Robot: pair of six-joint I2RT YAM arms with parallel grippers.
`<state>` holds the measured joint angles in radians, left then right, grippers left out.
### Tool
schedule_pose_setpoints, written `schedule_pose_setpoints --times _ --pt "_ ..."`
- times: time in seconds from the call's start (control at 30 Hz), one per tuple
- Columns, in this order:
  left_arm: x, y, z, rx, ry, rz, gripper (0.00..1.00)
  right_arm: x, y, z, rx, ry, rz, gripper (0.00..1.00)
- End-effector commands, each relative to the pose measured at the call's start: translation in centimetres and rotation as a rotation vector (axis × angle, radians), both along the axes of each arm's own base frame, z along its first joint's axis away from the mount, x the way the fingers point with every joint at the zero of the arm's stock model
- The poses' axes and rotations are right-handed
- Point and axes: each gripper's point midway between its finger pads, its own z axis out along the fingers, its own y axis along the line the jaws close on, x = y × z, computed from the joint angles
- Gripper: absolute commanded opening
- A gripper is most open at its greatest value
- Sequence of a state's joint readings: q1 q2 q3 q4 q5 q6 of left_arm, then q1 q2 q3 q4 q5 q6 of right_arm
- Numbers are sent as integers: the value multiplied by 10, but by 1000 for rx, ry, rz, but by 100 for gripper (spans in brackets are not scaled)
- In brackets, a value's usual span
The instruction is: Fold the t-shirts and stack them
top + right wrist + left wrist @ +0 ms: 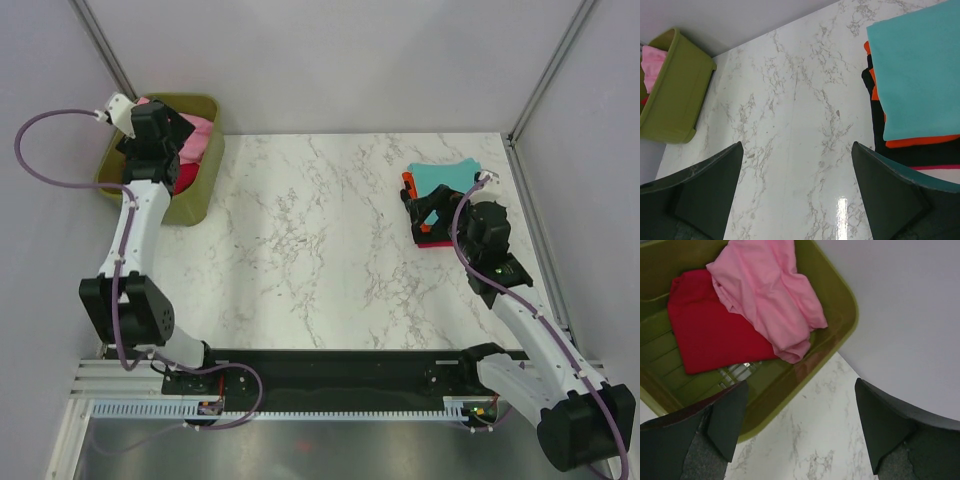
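Note:
A light pink t-shirt (pixel 770 295) lies crumpled over a crimson red t-shirt (pixel 705 330) inside the olive-green basket (pixel 835 335) at the far left (pixel 195 205). My left gripper (pixel 800 425) is open and empty, hovering above the basket. At the far right is a stack of folded shirts: teal (pixel 915 70) on top, then orange (pixel 920 141), black (pixel 877 120) and magenta (pixel 935 167). My right gripper (pixel 795 170) is open and empty, well above the stack's left side (pixel 418 205).
The white marble table (pixel 310 230) stretches between basket and stack. Grey walls stand close behind it, with metal frame posts (pixel 545 80) at the corners. The basket also shows far off in the right wrist view (pixel 675 95).

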<state>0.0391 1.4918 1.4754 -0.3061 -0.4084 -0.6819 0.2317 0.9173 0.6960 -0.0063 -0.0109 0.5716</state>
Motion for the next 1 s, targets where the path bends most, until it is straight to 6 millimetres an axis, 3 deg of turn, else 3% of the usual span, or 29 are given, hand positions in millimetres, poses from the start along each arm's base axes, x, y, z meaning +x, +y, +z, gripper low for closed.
schedule_pose_setpoints --times 0.0,0.03,0.07,0.13,0.17,0.2,0.3,0.47,0.5,0.53,0.6,0.63,0.8,0.9,0.93,0.97 --pt "26 16 -22 43 106 4 95 0 8 19 29 -60 39 98" --pt "33 21 -27 48 120 13 94 0 8 19 29 -61 44 98" --pt "46 25 -52 48 178 19 94 -1 9 20 35 -66 46 98" --pt "62 36 -47 73 180 36 93 -1 8 18 35 -64 46 98" --pt "74 39 -76 81 248 37 92 -2 9 19 35 -66 48 98" --pt "84 43 -62 102 230 41 92 -2 10 19 37 -67 54 98" --pt "104 58 -88 153 304 73 92 -3 10 18 43 -67 54 98" --pt "120 87 -129 135 383 113 94 -4 6 16 54 -70 27 98" --pt "123 94 -128 139 385 125 94 -5 6 16 53 -72 27 98" --pt "125 107 -144 135 410 143 94 -5 6 16 53 -72 27 98" --pt "131 118 -147 142 408 141 95 -6 6 17 59 -75 28 98" --pt "132 127 -167 132 440 140 96 -6 6 18 64 -77 29 98" --pt "132 145 -203 107 488 154 94 -6 5 14 71 -71 21 98" --pt "135 151 -208 86 481 146 76 -6 6 13 74 -67 23 98" --pt "137 150 -209 85 479 141 50 -6 7 14 76 -68 25 98" --pt "138 150 -204 81 468 139 36 -6 7 13 75 -66 28 98"
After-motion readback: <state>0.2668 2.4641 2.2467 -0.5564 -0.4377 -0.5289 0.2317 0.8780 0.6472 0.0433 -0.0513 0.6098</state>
